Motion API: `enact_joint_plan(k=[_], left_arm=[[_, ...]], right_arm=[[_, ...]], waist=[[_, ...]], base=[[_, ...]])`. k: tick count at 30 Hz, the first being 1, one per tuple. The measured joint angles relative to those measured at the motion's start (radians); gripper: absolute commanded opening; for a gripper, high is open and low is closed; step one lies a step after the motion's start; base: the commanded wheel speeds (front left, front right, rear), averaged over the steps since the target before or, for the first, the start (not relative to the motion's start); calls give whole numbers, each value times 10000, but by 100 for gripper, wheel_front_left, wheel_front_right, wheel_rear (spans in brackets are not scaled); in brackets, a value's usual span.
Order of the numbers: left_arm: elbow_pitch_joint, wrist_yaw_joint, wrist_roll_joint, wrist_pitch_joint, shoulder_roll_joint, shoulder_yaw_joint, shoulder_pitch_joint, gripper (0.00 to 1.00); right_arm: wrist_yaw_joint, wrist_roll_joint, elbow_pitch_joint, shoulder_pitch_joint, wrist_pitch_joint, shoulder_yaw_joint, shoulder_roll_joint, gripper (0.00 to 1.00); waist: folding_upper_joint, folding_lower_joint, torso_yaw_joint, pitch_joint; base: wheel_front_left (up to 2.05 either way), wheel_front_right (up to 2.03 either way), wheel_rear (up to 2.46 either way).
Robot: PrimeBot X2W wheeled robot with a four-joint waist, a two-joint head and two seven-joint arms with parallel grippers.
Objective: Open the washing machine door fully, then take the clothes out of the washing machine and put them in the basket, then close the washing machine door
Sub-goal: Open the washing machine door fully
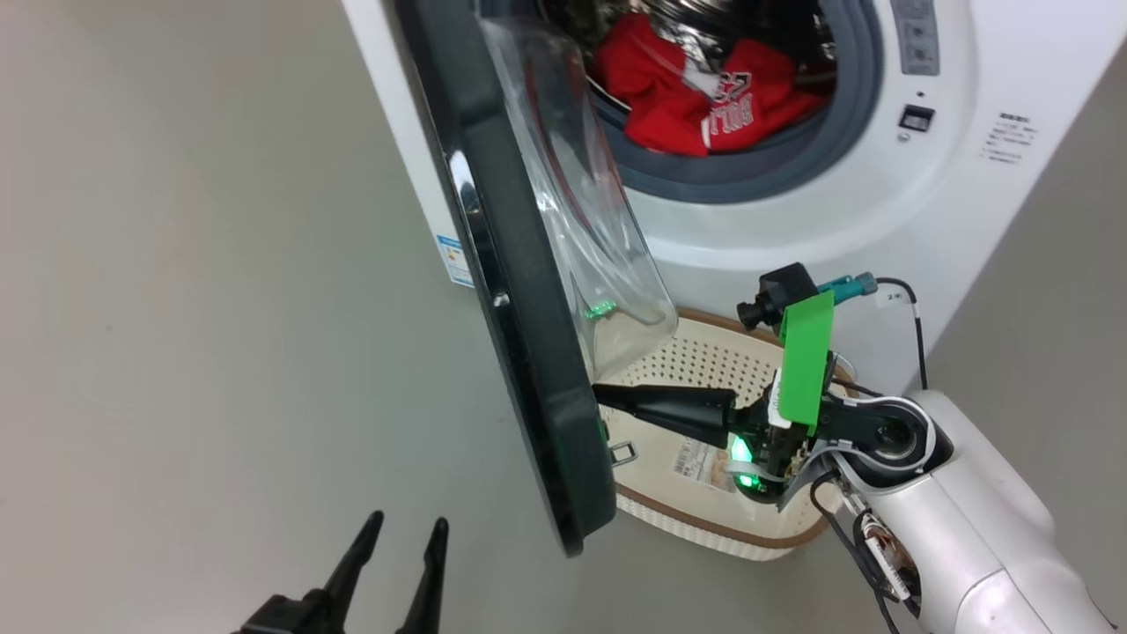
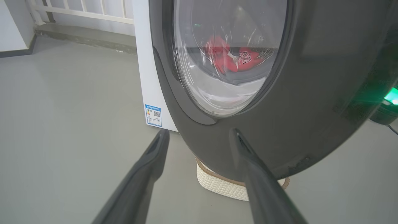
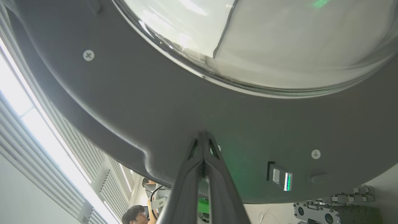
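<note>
I've got the red clothes heaped in the washing machine drum, the basket on the grey floor beneath the swung-out door, right gripper pinched together against it, left gripper spread.

The left gripper sits low at the lower left, its two dark fingers spread wide apart and pointing up and forward. The right arm reaches in from the lower right, bent at the wrist. The right gripper points leftward, its fingers pressed tightly together.
</note>
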Motion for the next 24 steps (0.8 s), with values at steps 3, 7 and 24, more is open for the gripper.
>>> enact_joint_plan(k=[3, 7, 24], left_arm=[[-142, 134, 2, 0, 2, 157, 91, 100], [-259, 148, 2, 0, 2, 236, 178, 100], [-569, 314, 2, 0, 2, 489, 206, 100]], right_arm=[[0, 42, -17, 16, 15, 117, 10, 0], [0, 234, -90, 15, 81, 378, 19, 0], [0, 1172, -410, -110, -556, 1639, 48, 0]], waist=[[0, 0, 165, -98], [0, 0, 265, -135], [0, 0, 374, -97]], base=[[0, 0, 0], [0, 0, 0], [0, 0, 0]])
